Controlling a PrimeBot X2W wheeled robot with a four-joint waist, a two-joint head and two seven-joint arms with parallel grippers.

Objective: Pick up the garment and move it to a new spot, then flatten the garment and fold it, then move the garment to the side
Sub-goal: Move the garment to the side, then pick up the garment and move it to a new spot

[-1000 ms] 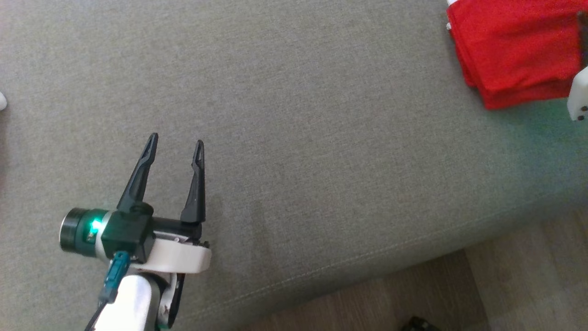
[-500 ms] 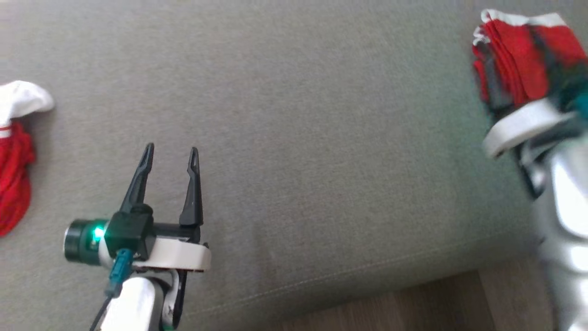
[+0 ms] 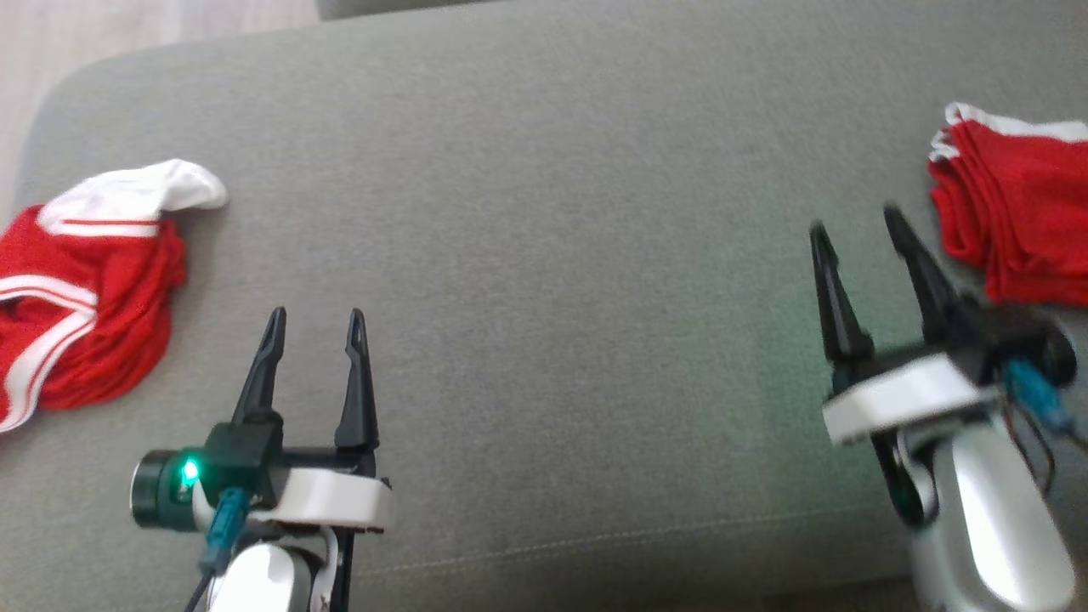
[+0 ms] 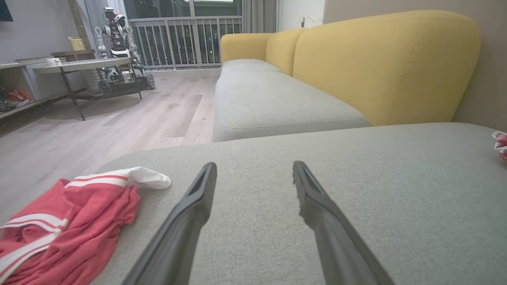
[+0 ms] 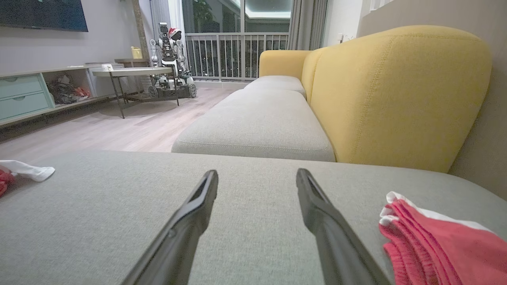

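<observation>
A folded red garment with a white edge lies at the far right of the grey cushion; the right wrist view has it at lower right. My right gripper stands open just left of it, apart from it, with nothing between its fingers. A crumpled red garment with white stripes lies at the cushion's left end, also seen in the left wrist view. My left gripper hovers open and empty to the right of that heap.
The cushion's front seam runs along the bottom of the head view, and its rounded left end drops to the wooden floor. A yellow backrest rises behind. A table and another robot stand far off.
The head camera has swung, bringing the crumpled garment into view. My right gripper has opened and drawn back off the folded garment. The left gripper stays open as before.
</observation>
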